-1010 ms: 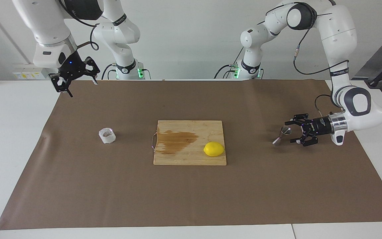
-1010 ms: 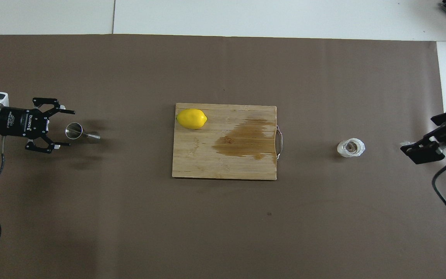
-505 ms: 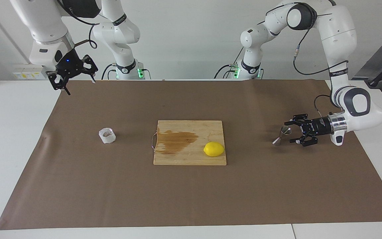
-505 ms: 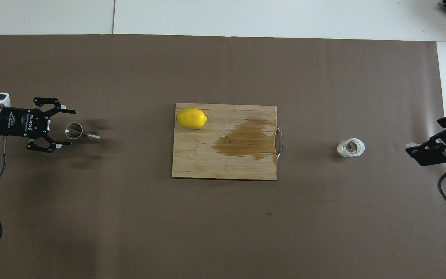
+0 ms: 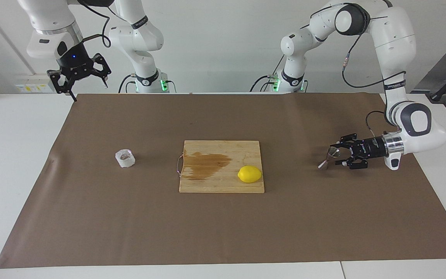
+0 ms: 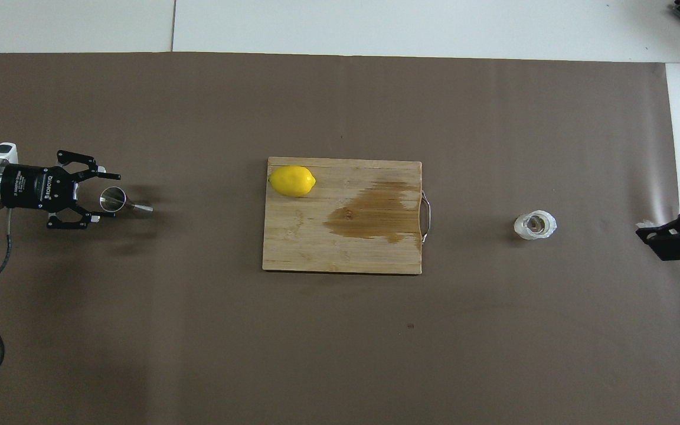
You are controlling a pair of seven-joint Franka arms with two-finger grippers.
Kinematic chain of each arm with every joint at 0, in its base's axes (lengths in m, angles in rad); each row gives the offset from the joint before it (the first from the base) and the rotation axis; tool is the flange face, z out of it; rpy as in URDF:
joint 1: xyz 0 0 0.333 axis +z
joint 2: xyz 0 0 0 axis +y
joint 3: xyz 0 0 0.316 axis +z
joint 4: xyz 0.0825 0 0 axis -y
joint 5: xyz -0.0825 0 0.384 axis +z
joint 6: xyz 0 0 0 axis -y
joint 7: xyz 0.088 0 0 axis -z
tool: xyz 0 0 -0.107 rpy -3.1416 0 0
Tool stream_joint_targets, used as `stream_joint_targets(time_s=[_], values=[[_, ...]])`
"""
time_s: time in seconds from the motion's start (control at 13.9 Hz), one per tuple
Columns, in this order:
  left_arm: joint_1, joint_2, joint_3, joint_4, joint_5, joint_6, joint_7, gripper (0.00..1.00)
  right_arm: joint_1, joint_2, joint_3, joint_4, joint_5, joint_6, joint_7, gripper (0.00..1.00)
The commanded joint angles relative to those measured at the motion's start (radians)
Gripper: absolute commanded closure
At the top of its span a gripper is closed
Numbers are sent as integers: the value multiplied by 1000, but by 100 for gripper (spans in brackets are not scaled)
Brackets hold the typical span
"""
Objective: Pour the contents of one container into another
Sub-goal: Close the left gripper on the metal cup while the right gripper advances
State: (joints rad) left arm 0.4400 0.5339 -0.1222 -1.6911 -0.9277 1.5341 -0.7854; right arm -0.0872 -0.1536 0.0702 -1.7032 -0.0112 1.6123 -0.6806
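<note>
The steel jigger (image 5: pixel 328 158) stands on the brown paper (image 5: pixel 223 228) at the left arm's end of the tabletop (image 5: pixel 10 147). The left end effector (image 5: pixel 338 156) lies low and level, its fingers part-way closed around the jigger's upper cone; whether they touch it I cannot tell. The crinkled white cup (image 5: pixel 125 158) sits toward the right arm's end (well apart from the jigger), with the cutting board (image 5: pixel 215 182) and lemon (image 5: pixel 249 174) between. The right end effector (image 5: pixel 79 87) hangs raised over its end of the paper, fingers wide.

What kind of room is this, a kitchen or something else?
Probably a robotics lab set up like a kitchen counter: two white robot arms at a paper-covered table, with a cutting board and lemon as props.
</note>
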Motion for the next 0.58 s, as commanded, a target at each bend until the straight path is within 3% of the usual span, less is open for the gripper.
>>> stream_joint_targets(time_s=[0.0,0.22,0.51], values=[[13,-2,-8,-10,-19,-9,5,37,1,-24,14,-22,10,-2,-17,0],[11,-2,-8,-10,-19,-9,5,48,55,-30,16,-38,10,0,-40,0],[11,0,-8,-10,-19,-11,5,49,81,-60,16,-116,32,32,-173,0]])
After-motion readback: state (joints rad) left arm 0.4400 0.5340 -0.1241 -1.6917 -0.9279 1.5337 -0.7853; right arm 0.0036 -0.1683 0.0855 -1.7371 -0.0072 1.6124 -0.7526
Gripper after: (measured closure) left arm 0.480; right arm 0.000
